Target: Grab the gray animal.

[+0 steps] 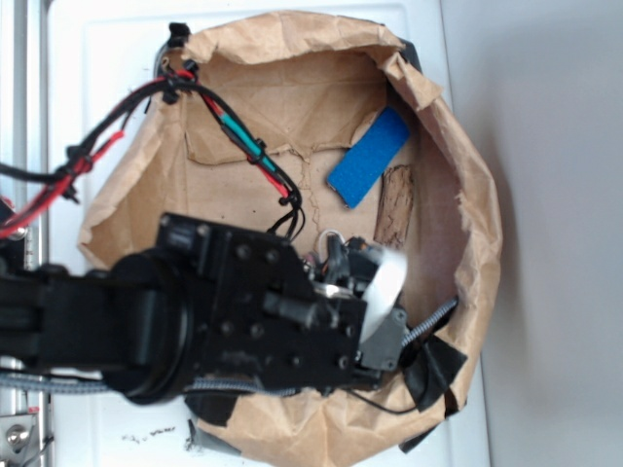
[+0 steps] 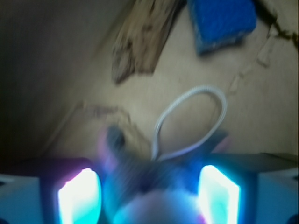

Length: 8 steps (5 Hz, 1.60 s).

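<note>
Between the two glowing fingers (image 2: 79, 196) of the gripper (image 2: 148, 198), the gray animal (image 2: 154, 184) is sitting, its white string loop (image 2: 191, 121) lying ahead on the paper; whether the fingers are pressing it cannot be told. One blue block (image 2: 223, 22) and one bark piece (image 2: 140, 39) are lying beyond, side by side. All are resting inside a brown paper bag (image 1: 458, 165) on a white surface (image 1: 97, 58).

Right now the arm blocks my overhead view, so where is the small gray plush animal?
In the wrist view the small gray plush animal sits bottom centre between the gripper fingers, its white string loop pointing toward the blue block.
</note>
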Motion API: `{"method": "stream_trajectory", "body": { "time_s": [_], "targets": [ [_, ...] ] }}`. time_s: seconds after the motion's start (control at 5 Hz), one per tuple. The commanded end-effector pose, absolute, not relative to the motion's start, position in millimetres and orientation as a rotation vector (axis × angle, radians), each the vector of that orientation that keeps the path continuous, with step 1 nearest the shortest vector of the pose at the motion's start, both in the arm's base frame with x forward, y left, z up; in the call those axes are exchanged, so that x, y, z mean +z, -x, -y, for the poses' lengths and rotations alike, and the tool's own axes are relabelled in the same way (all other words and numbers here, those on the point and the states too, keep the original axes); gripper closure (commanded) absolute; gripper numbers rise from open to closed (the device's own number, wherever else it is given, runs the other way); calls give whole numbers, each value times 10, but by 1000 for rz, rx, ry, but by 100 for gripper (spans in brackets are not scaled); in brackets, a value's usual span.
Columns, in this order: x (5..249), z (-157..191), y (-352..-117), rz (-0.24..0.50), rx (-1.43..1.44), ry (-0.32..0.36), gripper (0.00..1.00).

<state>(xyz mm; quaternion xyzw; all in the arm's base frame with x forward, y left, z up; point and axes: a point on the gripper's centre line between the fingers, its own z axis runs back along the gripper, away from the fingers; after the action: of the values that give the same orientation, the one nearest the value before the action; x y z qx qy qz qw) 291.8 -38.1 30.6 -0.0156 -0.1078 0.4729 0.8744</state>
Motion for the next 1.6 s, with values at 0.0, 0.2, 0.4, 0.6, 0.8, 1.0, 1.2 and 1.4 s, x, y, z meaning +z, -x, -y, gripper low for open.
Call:
{"method": "stream_trajectory", "body": {
  "time_s": [0.0, 0.2, 0.4, 0.6, 0.8, 1.0, 1.2, 1.4],
  "targets": [
    [558, 353, -2969, 291, 1030, 56, 100],
    [767, 276, -2983, 242, 1050, 95, 100],
    [1167, 112, -2936, 135, 1057, 209, 100],
    [1326, 55, -2868, 71, 1006, 249, 100],
    [1586, -16, -2748, 50, 952, 249, 100],
    [1785, -47, -2639, 123, 955, 190, 100],
    [1985, -14, -2558, 242, 995, 51, 100],
    [1998, -21, -2572, 271, 1009, 37, 100]
  ]
}}
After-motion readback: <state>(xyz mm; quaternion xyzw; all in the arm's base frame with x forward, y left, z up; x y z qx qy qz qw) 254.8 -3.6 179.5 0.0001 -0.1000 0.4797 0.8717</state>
